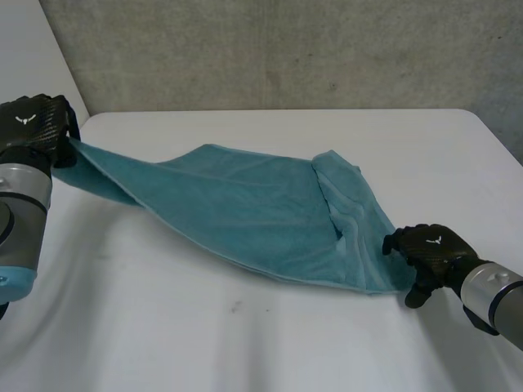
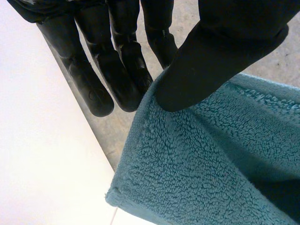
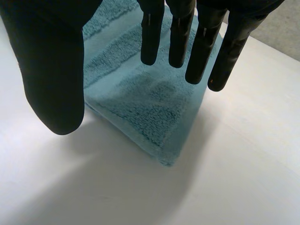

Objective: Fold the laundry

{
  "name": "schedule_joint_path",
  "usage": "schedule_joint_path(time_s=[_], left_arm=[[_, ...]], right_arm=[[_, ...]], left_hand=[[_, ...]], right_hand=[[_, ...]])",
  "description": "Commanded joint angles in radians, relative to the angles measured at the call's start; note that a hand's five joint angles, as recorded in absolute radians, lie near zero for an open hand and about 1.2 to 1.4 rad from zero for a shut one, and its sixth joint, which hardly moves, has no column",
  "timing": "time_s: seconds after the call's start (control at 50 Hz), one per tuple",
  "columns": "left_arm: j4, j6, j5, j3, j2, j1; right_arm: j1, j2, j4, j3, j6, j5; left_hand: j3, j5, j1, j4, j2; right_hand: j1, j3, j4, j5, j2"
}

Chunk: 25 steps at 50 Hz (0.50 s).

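One teal towel [image 1: 261, 220], thick looped terry with hemmed edges, stretches across smooth white table [image 1: 245, 335], right end doubled over in folds. Left hand [image 1: 37, 126] pinches left corner between thumb [image 2: 220, 51] and straight fingers [image 2: 117, 79], lifting it off table. Right hand [image 1: 429, 249] sits at near-right corner, fingers [image 3: 197, 51] straight, spread, holding nothing. Rough concrete wall [image 1: 286, 49] behind.
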Motion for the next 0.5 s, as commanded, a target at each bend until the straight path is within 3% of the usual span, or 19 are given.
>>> schedule_joint_path(time_s=[0.02, 0.3, 0.5], left_arm=[[0.003, -0.001, 0.001, -0.002, -0.002, -0.002], [0.007, 0.001, 0.002, 0.003, -0.011, -0.005], [0.007, 0.001, 0.002, 0.005, -0.013, -0.004]], right_arm=[[-0.004, 0.013, -0.057, 0.003, -0.002, 0.003], [-0.001, 0.087, -0.063, -0.021, -0.013, 0.011], [0.001, 0.093, -0.105, -0.046, -0.012, 0.017]], left_hand=[[0.179, 0.189, 0.209, 0.179, 0.178], [0.179, 0.189, 0.209, 0.179, 0.178], [0.179, 0.189, 0.209, 0.179, 0.178]], right_hand=[[0.177, 0.105, 0.099, 0.113, 0.114], [0.224, 0.151, 0.146, 0.16, 0.161], [0.43, 0.357, 0.351, 0.366, 0.367]])
